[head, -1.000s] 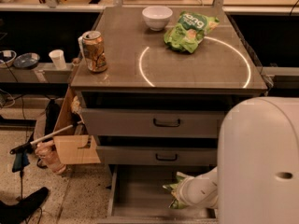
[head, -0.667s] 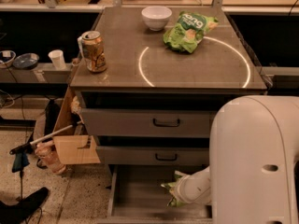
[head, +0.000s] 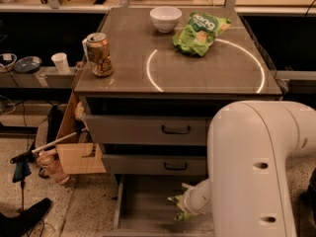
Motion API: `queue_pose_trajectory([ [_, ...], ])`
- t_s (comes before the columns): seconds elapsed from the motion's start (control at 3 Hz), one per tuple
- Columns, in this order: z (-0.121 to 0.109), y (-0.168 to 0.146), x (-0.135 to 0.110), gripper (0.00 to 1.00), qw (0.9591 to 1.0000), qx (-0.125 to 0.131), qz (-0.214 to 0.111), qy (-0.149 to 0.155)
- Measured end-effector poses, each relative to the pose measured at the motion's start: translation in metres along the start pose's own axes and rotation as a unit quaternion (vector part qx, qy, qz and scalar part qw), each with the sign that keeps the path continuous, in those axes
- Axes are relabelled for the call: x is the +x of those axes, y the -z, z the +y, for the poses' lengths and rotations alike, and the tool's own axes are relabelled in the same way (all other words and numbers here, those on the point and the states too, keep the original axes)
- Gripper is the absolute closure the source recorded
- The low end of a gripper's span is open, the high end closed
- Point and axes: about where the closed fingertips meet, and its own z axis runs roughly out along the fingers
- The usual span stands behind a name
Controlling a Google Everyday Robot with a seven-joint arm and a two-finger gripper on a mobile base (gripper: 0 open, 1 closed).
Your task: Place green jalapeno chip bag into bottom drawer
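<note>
Dim warm light; gripper (head: 183, 207) sits shadowed at bottom drawer (head: 143, 206).

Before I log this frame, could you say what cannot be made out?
Camera view, gripper low over the bottom drawer: mostly hidden by the white arm.
Of the green jalapeno chip bag only scraps show at the gripper; the arm covers the rest.
Lower edge cuts off the drawer's front.

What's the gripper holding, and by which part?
Apparently the jalapeno bag: green foil pokes out around the gripper, low over the open bottom drawer. Which part is gripped can't be told.
</note>
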Motion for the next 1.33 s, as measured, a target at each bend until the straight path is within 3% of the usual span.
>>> queue_pose_trajectory([
  [0.67,-0.013,-0.027,-0.003,1.00,0.9994,-0.008,-0.030,0.012],
  [1.33,-0.026,-0.049,-0.001,1.00,0.9966,-0.041,-0.068,0.024],
])
